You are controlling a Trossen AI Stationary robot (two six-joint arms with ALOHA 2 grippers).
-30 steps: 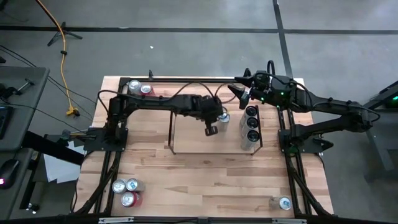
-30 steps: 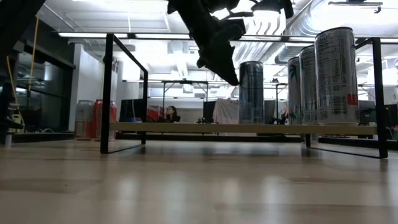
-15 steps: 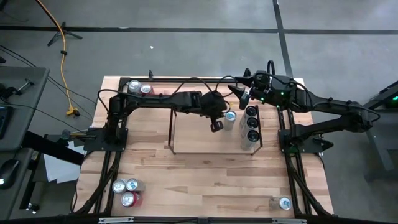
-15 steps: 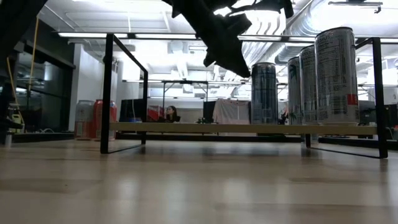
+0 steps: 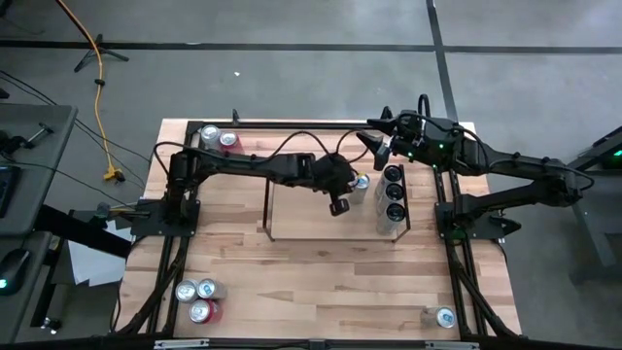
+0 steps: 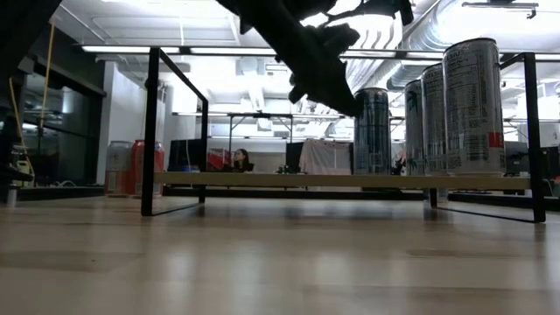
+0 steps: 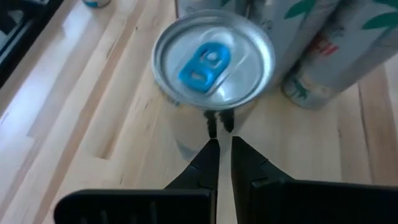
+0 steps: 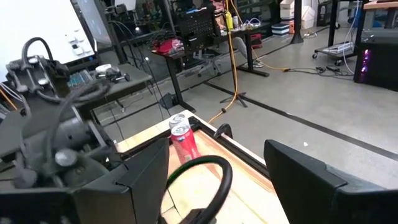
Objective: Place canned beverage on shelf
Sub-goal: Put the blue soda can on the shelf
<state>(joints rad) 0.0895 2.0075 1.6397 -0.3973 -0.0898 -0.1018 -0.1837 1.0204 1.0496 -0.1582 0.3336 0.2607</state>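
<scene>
Four cans (image 5: 393, 192) on shelf (image 5: 330, 233) already. Left gripper (image 7: 219, 127) above newest can (image 7: 213, 56), jaws together, probably nudging it along. Right gripper (image 5: 374, 137) near shelf's back right, jaws apart; next, fetch another can.

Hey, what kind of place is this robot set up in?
Probably a robotics lab or workshop: bare concrete floor, an orange cable trailing across it, and desks loaded with equipment behind the wooden table.

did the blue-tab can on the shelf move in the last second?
Yes. In the low view the can has slid right along the shelf, closing most of the gap to the three cans at its end. The left gripper is beside it, fingers shut.
</scene>
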